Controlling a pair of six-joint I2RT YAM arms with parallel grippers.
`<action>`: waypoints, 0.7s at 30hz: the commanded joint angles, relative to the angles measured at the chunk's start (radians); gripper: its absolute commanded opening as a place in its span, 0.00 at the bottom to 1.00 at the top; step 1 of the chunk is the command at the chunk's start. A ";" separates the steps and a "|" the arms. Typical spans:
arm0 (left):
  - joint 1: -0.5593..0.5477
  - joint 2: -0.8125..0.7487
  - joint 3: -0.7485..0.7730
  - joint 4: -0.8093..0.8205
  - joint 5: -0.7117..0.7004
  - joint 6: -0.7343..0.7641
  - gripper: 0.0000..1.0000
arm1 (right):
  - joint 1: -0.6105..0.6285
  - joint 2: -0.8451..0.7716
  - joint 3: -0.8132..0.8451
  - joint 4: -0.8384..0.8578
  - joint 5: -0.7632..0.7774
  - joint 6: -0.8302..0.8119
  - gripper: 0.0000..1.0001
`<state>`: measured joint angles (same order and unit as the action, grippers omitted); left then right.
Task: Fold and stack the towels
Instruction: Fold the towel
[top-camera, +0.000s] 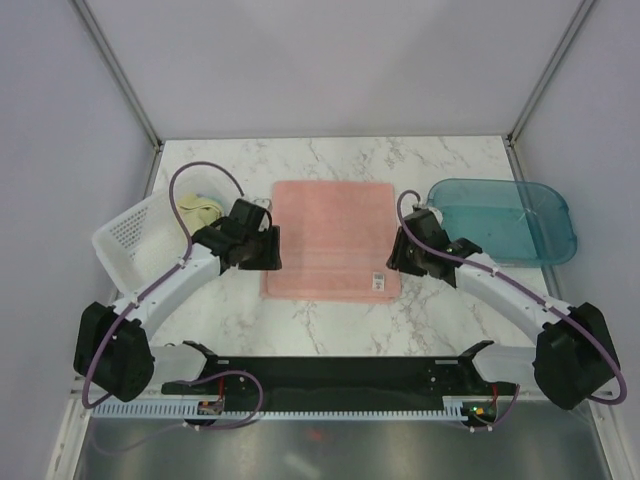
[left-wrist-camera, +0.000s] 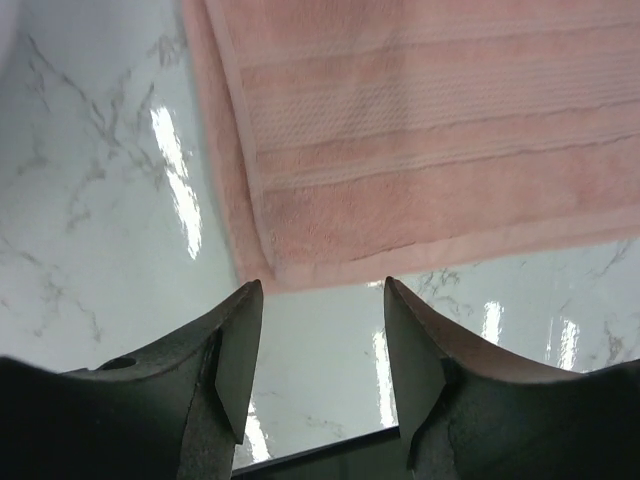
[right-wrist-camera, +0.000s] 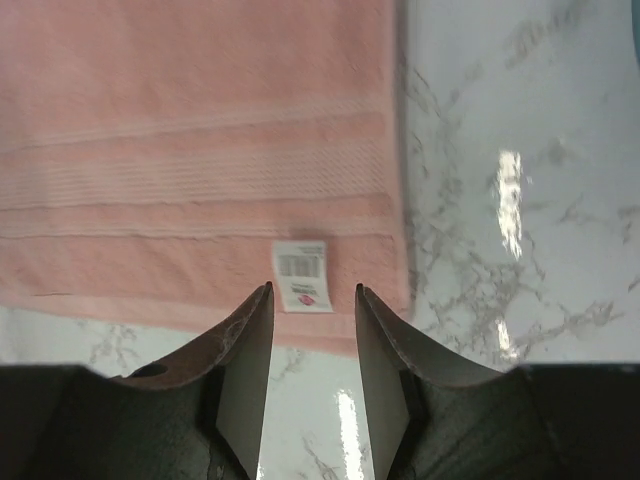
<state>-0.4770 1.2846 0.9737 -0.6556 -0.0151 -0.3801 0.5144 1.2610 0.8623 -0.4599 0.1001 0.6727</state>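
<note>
A salmon-pink towel (top-camera: 332, 238) lies flat mid-table, its woven bands toward the near edge and a small white tag (top-camera: 380, 281) at the near right corner. My left gripper (top-camera: 266, 258) hovers at the near left corner, open and empty. In the left wrist view the towel (left-wrist-camera: 430, 150) lies just past the fingertips (left-wrist-camera: 246, 300), and two layers show along its left edge. My right gripper (top-camera: 402, 258) stands open at the near right corner. In the right wrist view the tag (right-wrist-camera: 302, 275) sits just beyond the empty gap. A pale-yellow towel (top-camera: 200, 212) lies in the basket.
A white perforated basket (top-camera: 135, 238) stands at the left, beside the left arm. A teal translucent tray (top-camera: 505, 222) sits at the right, behind the right arm. Bare marble (top-camera: 330, 160) stretches behind the towel. Grey walls close in the table on three sides.
</note>
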 joint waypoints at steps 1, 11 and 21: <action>0.005 -0.053 -0.108 0.103 0.070 -0.120 0.59 | 0.022 -0.061 -0.133 -0.010 0.055 0.190 0.46; 0.018 -0.016 -0.282 0.275 0.072 -0.255 0.52 | 0.030 -0.092 -0.270 0.027 0.122 0.333 0.42; 0.017 0.038 -0.280 0.298 0.034 -0.284 0.49 | 0.035 -0.094 -0.342 0.113 0.133 0.415 0.42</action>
<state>-0.4637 1.3136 0.6884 -0.4030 0.0360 -0.6174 0.5461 1.1851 0.5365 -0.3992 0.2039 1.0325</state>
